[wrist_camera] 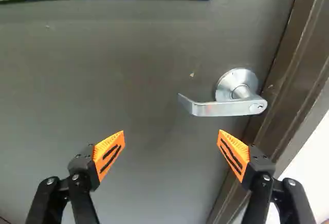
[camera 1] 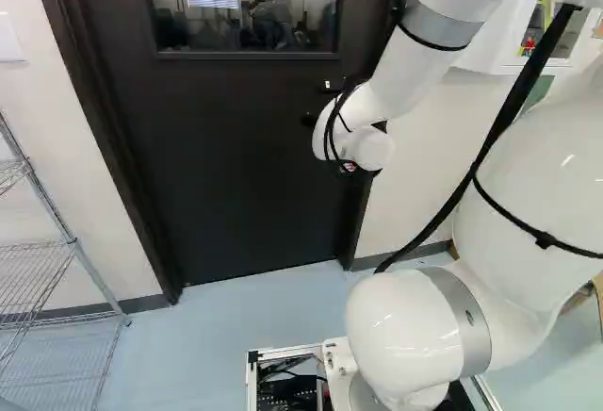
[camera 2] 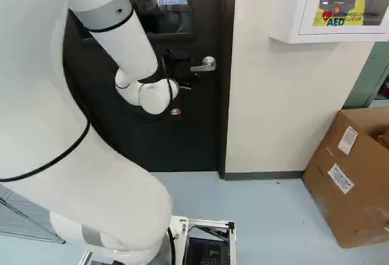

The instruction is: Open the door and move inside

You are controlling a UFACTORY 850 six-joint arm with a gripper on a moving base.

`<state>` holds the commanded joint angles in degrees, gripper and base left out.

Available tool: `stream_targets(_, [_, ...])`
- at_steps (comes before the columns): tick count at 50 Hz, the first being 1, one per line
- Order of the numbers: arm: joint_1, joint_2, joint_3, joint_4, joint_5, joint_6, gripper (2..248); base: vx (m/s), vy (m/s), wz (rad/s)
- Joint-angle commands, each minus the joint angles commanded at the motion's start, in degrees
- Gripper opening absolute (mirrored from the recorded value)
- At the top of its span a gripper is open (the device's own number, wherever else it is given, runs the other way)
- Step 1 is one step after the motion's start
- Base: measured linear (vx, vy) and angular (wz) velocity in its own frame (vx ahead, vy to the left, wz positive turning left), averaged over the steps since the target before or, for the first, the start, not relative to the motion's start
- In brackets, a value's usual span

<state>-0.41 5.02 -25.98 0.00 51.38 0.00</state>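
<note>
Door handle [wrist_camera: 231, 108] is what you're after, and it's the silver lever kind, sitting near the frame [wrist_camera: 298, 54] side of the dark door [camera 1: 236, 166]. Its long axis runs pretty much level, across the door. The free end points away from the frame, in toward the middle of the door, and the tip hooks back toward the door's face. The round plate is at the frame end of the lever.

Door itself is shut in its frame, long axis upright, with a window [camera 1: 245, 6] up high.

As for your gripper [camera 2: 175, 64], it's wide: the two fingers with the orange pads [wrist_camera: 236, 154] are spread well apart and they've got nothing between them. In the wrist view the lever is ahead of them and clear of both. Its free end is ahead of the gap, while the plate end reaches out past the finger nearer the frame. So you're not touching the handle.

Around you: a wire shelf [camera 1: 38, 245] at the left of the left base view, plus a white wall cabinet [camera 2: 340, 36] and a cardboard box [camera 2: 328, 186] at the right of the right base view.
</note>
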Motion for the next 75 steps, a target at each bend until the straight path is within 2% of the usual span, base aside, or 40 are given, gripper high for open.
stream_targets(44, [-0.08,0.05,-5.78,0.00,0.68,0.00,247,0.000,0.000,0.000])
stream_targets(64, [-0.95,-4.44,-11.41,0.00,0.68,0.00,247,0.000,0.000,0.000])
stream_targets(75, [-0.81,-6.14,-11.96,0.00,0.68,0.00,247,0.000,0.000,0.000])
